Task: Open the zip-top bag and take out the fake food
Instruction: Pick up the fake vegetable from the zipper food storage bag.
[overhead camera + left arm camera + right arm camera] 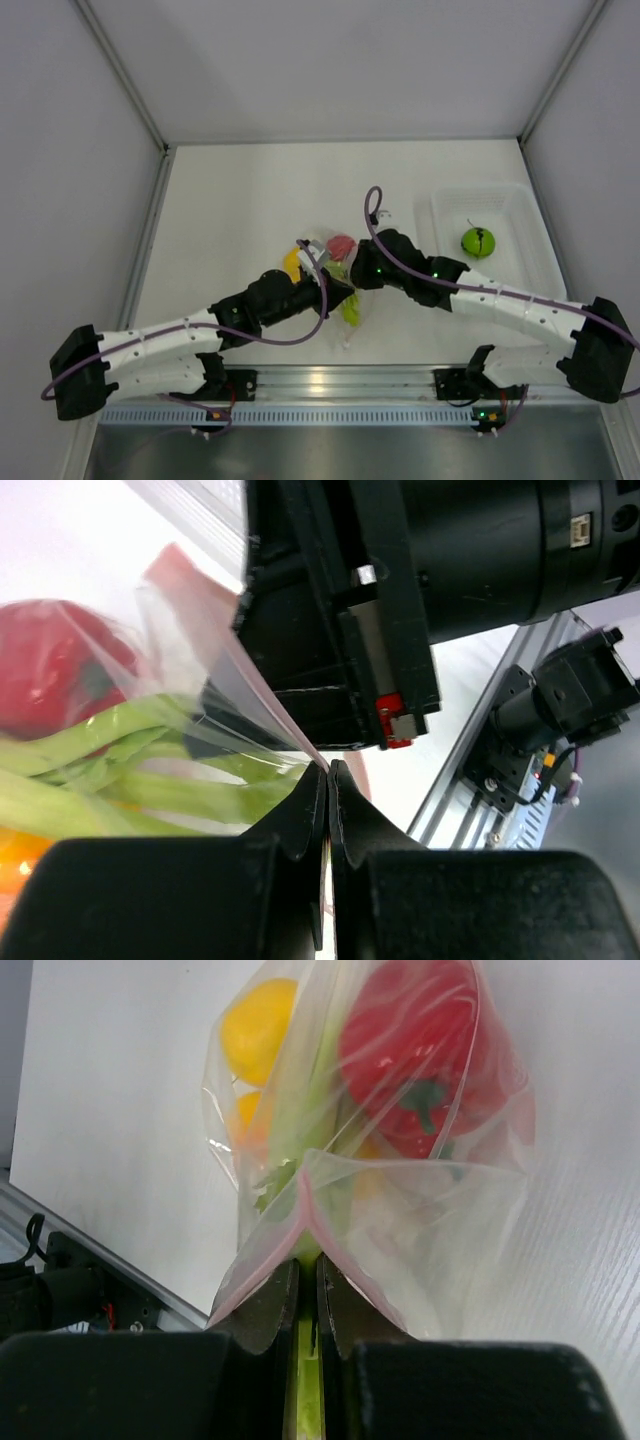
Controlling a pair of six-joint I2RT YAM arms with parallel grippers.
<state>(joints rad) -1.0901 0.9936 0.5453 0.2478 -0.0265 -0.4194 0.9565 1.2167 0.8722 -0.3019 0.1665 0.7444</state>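
The clear zip-top bag (322, 246) hangs between both grippers at the table's middle. My left gripper (327, 770) is shut on a thin fold of its plastic film (250, 695). In the right wrist view my right gripper (308, 1265) is shut on the bag's pink zip strip (325, 1225), with a green stalk showing between its fingers. Inside the bag lies fake food: a red pepper (420, 1050), a yellow piece (260, 1025), an orange piece (245, 1115) and green stalks (120, 770). From above, the left gripper (340, 290) and right gripper (362, 272) almost touch.
A rigid white tray (510, 205) stands at the right with a green ball (477, 241) in it. The right arm's black wrist (400, 580) looms close in the left wrist view. An aluminium rail (340, 380) runs along the near edge.
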